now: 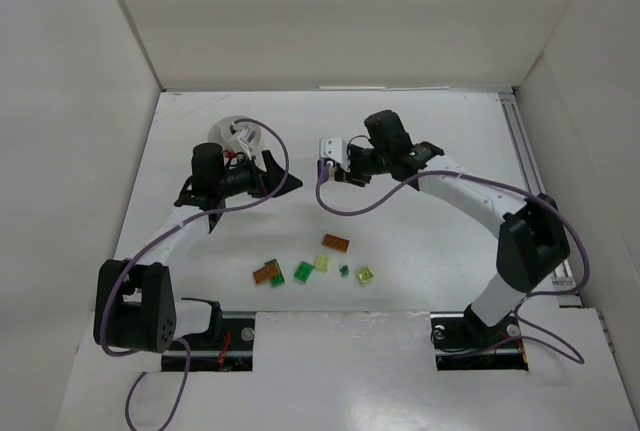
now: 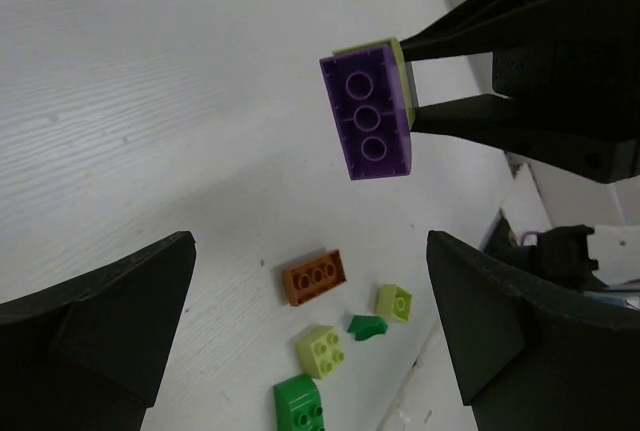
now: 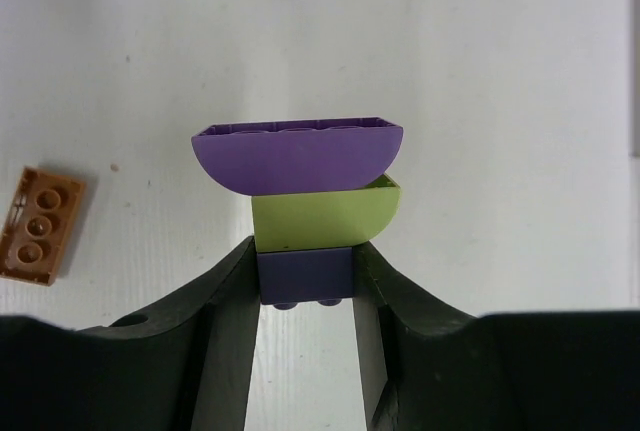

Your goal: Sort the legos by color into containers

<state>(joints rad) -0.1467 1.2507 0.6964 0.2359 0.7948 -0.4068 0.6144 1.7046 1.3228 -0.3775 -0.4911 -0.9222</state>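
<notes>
Gripping a lilac-and-green lego stack (image 3: 320, 213) in my right pincer (image 3: 305, 251), I reckon my open left pincer (image 2: 310, 246) must pull it apart.

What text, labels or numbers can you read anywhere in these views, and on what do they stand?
None can be read.
The brick stack held in the right gripper: the studs on its purple face show no legible lettering.
The loose orange brick: the studs are too small to read.
The white dish: no label shows.
</notes>
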